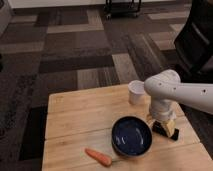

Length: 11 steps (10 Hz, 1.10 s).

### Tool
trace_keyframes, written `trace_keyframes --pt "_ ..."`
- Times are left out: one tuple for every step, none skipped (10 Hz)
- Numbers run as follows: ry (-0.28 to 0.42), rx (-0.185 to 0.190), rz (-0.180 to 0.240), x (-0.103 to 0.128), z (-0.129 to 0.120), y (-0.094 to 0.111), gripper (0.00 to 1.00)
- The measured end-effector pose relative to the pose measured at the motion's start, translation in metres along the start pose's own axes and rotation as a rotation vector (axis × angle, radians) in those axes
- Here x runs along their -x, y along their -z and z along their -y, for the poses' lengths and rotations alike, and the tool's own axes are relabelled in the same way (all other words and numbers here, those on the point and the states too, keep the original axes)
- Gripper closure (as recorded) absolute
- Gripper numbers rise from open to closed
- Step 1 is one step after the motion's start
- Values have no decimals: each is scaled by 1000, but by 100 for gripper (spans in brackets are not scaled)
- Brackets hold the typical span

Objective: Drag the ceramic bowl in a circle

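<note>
If swinging bowl wide with tool at its right rim — part open — could sweep carrot off desk.

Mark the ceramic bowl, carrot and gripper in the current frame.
ceramic bowl (131, 136): camera view, middle of its dark inside.
carrot (97, 156): camera view, mid-length of its body.
gripper (161, 128): camera view, its tip, beside the bowl's right rim.

One table holds one ceramic bowl, one white cup and one carrot; one gripper sits just beside the bowl's right edge.
</note>
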Motion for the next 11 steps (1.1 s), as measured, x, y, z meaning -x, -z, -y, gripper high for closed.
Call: trace_keyframes --pt "0 0 0 0 0 0 35" --pt "0 3 -1 0 -1 1 35" --pt "5 12 -7 0 -4 3 35" --pt "9 26 -8 1 -8 6 35" --pt "13 48 -4 4 -13 14 35" --pt "15 58 -1 5 -15 17 35" --pt "25 85 2 8 -24 26 35" --pt "43 106 -2 6 -32 32 35" --pt "55 116 -4 4 -36 35 35" --pt "99 129 -3 -4 -36 35 35" --pt "113 133 -1 -7 -32 33 35"
